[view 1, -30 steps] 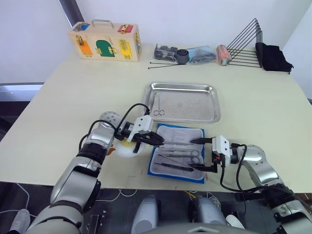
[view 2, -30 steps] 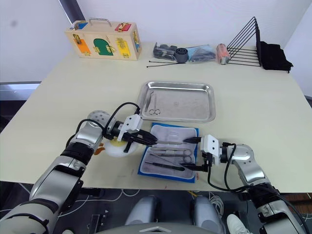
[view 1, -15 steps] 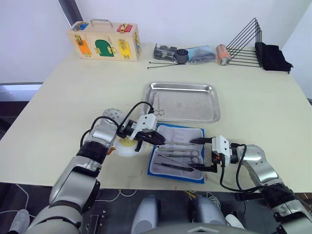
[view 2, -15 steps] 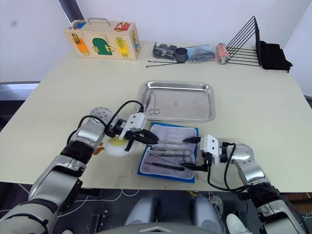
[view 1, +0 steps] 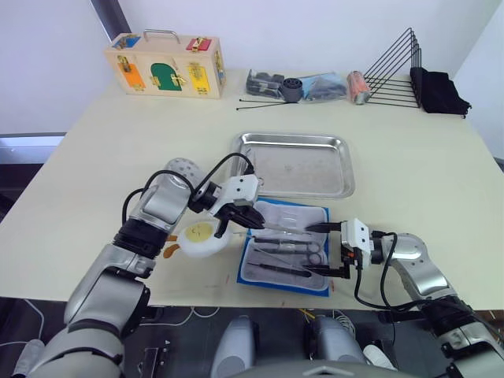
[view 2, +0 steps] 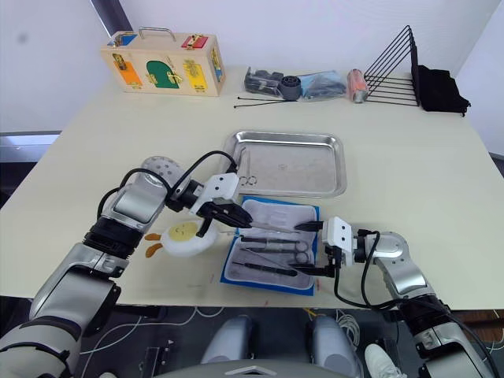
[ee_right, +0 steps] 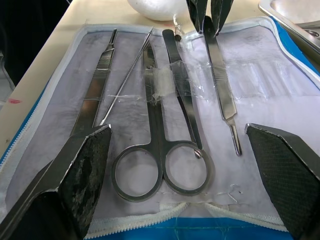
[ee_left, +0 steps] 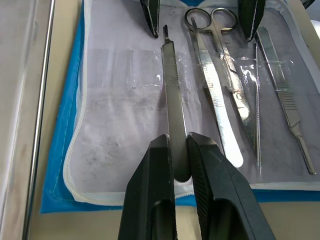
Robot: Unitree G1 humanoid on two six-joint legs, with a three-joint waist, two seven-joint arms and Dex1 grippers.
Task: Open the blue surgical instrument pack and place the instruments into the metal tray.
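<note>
Where our head camera looks down over the pale surface [view 1: 409, 181], the blue surgical instrument pack [view 1: 287, 247] lies unfolded just in front of the metal tray [view 1: 297, 164], its pale lining up and several instruments [view 1: 287, 252] laid across it. Our left hand [view 1: 250, 220] sits over the pack's left part, its fingers pinching one end of a straight scalpel handle [view 1: 277, 229], while our right hand [view 1: 324, 250] rests at the pack's right edge with its fingers spread wide apart. One pair of scissors [view 1: 251, 170] lies in the tray's left end. A white egg-shaped toy [view 1: 201, 236] sits just left of the pack. From our left wrist, the two black fingers [ee_left: 152, 185] are pressed on the flat scalpel handle [ee_left: 172, 105], which points across the lining; beside it lie ring-handled scissors [ee_left: 220, 80], a thin probe [ee_left: 257, 115] and another scalpel handle [ee_left: 282, 95]. From our right wrist, the spread fingers [ee_right: 82, 170] flank the scissors' rings [ee_right: 160, 165], and our left hand [ee_right: 206, 15] grips the far end of the scalpel handle [ee_right: 220, 85].
</note>
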